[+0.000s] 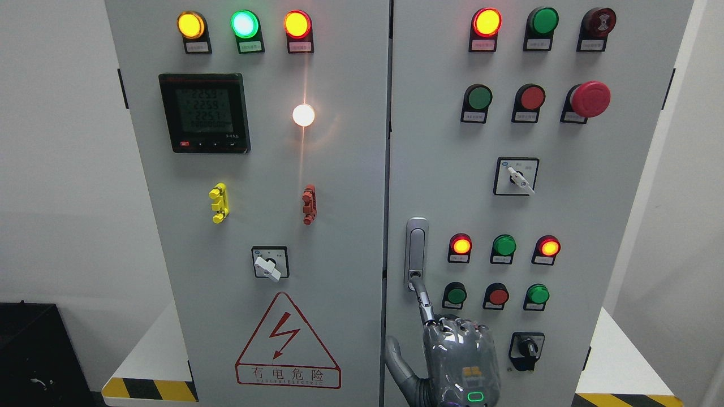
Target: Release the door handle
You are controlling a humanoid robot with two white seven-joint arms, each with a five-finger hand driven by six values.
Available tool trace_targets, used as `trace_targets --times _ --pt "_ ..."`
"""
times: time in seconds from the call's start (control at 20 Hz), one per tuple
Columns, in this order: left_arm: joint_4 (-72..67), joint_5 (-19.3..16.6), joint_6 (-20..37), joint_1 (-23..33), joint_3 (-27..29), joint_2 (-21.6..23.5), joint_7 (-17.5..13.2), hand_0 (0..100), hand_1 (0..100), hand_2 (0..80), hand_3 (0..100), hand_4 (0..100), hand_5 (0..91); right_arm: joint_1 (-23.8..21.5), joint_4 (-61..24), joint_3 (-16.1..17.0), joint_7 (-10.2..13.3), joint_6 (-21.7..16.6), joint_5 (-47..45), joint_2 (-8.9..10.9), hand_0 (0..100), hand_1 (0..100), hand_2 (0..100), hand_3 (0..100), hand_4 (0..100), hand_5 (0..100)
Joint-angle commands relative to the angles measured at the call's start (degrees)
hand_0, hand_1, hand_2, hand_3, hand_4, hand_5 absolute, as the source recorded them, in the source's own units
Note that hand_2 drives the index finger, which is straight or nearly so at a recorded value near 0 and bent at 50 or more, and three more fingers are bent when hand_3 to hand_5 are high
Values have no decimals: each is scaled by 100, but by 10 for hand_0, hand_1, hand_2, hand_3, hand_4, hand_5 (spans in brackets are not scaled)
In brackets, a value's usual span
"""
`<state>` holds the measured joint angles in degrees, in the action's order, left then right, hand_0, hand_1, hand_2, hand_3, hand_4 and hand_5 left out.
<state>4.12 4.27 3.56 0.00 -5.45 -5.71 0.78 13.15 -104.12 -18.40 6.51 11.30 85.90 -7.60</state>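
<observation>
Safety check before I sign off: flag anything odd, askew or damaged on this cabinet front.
Nothing looks damaged or askew. The door handle sits flush and upright, with one extended fingertip of the right hand at its lower end. One white lamp glares brightly, which is probably just camera flare.

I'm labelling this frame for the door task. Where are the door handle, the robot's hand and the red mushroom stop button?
door handle (417, 249), head view, middle of the silver lever.
hand (461, 353), head view, back of the hand; its side is unclear.
red mushroom stop button (590, 99), head view, centre of the red cap.
</observation>
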Motion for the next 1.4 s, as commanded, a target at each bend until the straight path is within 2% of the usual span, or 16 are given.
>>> trace_targets --times 0.0,1.35 --pt "1 -5 5 97 0 0 2 120 556 0 0 0 0 91 216 29 17 3 23 4 499 198 0 922 929 964" --pt "-7 -5 5 97 0 0 2 120 556 0 0 0 0 231 410 82 8 3 76 4 494 193 0 923 922 960"
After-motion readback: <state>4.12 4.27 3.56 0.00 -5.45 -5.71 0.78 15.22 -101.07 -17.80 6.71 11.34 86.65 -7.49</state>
